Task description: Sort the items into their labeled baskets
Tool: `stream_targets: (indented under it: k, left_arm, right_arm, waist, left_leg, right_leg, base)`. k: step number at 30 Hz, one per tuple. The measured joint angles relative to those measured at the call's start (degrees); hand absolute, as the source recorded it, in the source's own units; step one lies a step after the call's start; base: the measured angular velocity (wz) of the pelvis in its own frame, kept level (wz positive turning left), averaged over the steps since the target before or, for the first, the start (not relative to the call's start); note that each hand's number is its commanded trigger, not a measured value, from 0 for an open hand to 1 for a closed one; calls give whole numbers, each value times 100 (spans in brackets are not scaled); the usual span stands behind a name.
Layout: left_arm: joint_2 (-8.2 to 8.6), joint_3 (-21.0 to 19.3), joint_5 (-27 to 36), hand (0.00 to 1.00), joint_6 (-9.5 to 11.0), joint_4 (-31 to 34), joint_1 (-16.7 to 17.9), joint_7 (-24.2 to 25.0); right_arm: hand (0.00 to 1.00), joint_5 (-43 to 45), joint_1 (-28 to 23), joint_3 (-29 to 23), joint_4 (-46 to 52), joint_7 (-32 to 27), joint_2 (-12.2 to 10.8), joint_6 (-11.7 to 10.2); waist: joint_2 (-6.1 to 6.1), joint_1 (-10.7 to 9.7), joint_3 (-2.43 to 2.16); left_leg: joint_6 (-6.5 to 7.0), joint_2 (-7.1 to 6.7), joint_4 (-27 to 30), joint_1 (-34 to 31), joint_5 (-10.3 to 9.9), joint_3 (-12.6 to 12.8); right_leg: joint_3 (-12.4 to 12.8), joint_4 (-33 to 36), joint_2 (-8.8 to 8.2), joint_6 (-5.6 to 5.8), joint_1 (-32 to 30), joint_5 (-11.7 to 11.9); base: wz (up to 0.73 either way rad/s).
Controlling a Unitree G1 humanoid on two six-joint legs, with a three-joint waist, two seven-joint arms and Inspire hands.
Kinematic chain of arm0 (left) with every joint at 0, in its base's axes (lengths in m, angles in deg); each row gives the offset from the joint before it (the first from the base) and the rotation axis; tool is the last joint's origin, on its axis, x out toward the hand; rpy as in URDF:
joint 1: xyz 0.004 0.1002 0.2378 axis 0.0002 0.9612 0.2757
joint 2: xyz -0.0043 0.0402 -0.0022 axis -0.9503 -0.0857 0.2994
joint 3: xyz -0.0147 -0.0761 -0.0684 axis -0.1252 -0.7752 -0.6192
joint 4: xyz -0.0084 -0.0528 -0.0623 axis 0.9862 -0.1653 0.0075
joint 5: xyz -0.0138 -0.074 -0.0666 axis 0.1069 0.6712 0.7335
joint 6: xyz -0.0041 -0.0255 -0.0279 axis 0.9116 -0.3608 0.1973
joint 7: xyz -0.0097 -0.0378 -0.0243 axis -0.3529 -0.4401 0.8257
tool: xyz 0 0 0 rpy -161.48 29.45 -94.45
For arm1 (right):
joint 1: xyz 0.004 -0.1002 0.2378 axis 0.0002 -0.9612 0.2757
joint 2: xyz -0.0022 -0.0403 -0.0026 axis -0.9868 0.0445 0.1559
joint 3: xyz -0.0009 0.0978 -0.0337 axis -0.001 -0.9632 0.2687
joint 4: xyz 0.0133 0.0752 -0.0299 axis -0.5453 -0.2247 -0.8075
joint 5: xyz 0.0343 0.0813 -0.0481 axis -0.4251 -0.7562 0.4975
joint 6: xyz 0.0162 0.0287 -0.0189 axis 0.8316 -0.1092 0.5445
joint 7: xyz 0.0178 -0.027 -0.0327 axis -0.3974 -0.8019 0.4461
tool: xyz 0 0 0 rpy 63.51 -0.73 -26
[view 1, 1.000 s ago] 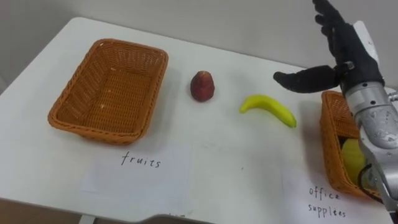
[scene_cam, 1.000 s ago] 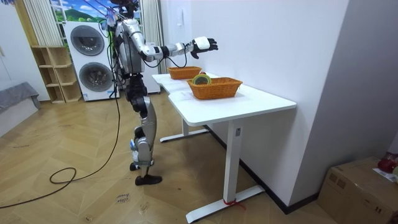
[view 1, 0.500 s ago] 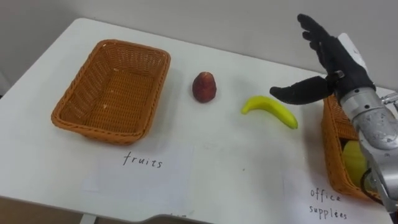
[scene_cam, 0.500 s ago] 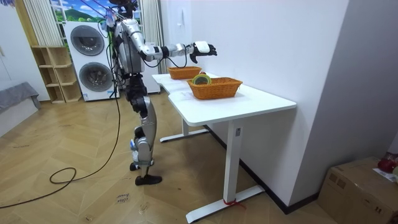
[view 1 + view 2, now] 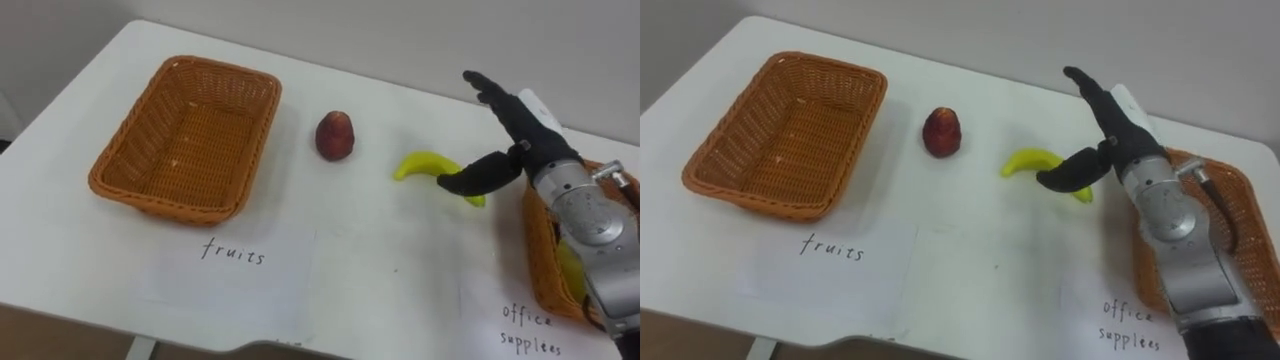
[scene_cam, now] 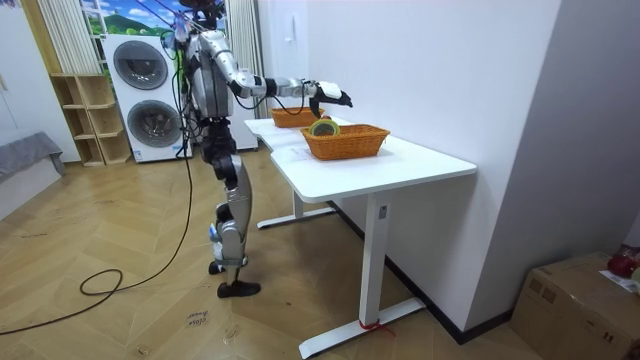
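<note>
A yellow banana [image 5: 421, 164] lies on the white table [image 5: 400, 270], with a red fruit [image 5: 337, 136] to its left. The empty wicker basket [image 5: 160, 201] above a paper marked "fruits" [image 5: 234, 253] stands at the left. My right hand [image 5: 524, 133] hovers open at the banana's right end, fingers straight and thumb lying over that end. A second wicker basket [image 5: 538, 250] at the right edge holds a yellow-green thing [image 5: 569, 272]. In the room view I stand at the table's long side with the right hand [image 6: 331, 96] stretched out over it.
A paper marked "office supplies" [image 5: 529, 325] lies in front of the right basket. The table's front edge is close below both papers. In the room view a wall runs along the table's far side and washing machines [image 6: 148, 95] stand behind me.
My right hand has come almost straight down over the table to the banana's right end, thumb now over it. The fruit and baskets have not moved.
</note>
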Motion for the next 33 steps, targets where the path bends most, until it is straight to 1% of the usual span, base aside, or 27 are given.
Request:
stream_targets:
  k: [3,4,6,7,8,10,13,18,24,27,30,33]
  left_arm:
    - [-10,0,6,0,4,1,-24,0]
    - [-13,8,15,0,4,0,-35,0]
    - [-22,33,24,0,9,-3,-61,0]
    - [-22,38,24,0,19,-3,-92,0]
    - [-22,39,24,0,28,-4,-104,0]
    - [-22,39,23,0,80,-11,-122,0]
    - [-26,37,23,0,81,-15,-144,1]
    - [-28,42,24,0,112,-23,-276,5]
    - [-32,46,23,0,113,37,-311,18]
    - [-55,153,23,0,113,36,-344,18]
    - [-55,157,23,0,113,36,-355,19]
    - [-63,165,23,0,113,32,-365,19]
  right_arm:
    - [0,161,61,24,-18,33,0,0]
    - [0,185,106,68,-85,31,7,-4]
    - [0,190,186,214,-275,32,35,-3]
    - [0,193,187,265,-351,39,39,-4]
    - [0,193,189,283,-391,44,39,-5]
    - [0,234,192,356,-469,73,40,-4]
    - [0,292,196,473,-523,85,41,-7]
    - [0,436,221,474,-698,103,41,-17]
    - [0,581,348,474,-699,170,43,-14]
    - [0,673,441,528,-698,244,78,-15]
    - [0,770,506,688,-697,325,103,-15]
    - [0,864,512,716,-704,408,104,-14]
  waist:
    - [8,18,13]
    - [5,48,29]
    - [-3,92,40]
    - [-11,128,57]
    - [-14,136,64]
    - [-38,179,68]
    - [-66,208,84]
    - [-90,282,81]
    - [-124,270,68]
    - [-148,269,59]
    - [-170,262,60]
    - [-166,277,62]
  left_leg:
    - [-1,2,6,-48,0,-12]
    - [-1,4,6,-62,1,-7]
    - [-3,7,6,-75,2,-9]
    - [-4,8,6,-84,2,-12]
    - [-4,8,6,-91,2,-13]
    - [-2,2,20,-169,3,-25]
    - [-2,-1,69,-235,3,-37]
    - [-2,-3,80,-283,3,-47]
    - [-2,-5,107,-346,3,-50]
    - [-2,-6,105,-348,3,-52]
    - [-2,-7,105,-347,3,-51]
    - [-2,-7,104,-348,3,-51]
  right_leg:
    - [-25,-8,-8,0,-60,0]
    - [-22,-10,-16,0,-77,0]
    - [-24,-11,-33,0,-89,0]
    - [-31,-14,-34,0,-92,0]
    - [-33,-14,-34,0,-95,0]
    - [-39,-8,-43,0,-157,0]
    - [-56,-10,-47,0,-169,0]
    - [-94,-3,-51,0,-197,0]
    - [-111,4,-54,-4,-249,2]
    - [-99,3,-52,-4,-247,2]
    - [-96,0,-52,-3,-246,2]
    - [-96,-2,-54,-3,-248,2]
  base:
    - [2]
    - [0]
    - [0]
    - [3]
    - [4]
    - [3]
    - [3]
    - [3]
    - [0]
    - [0]
    - [0]
    - [0]
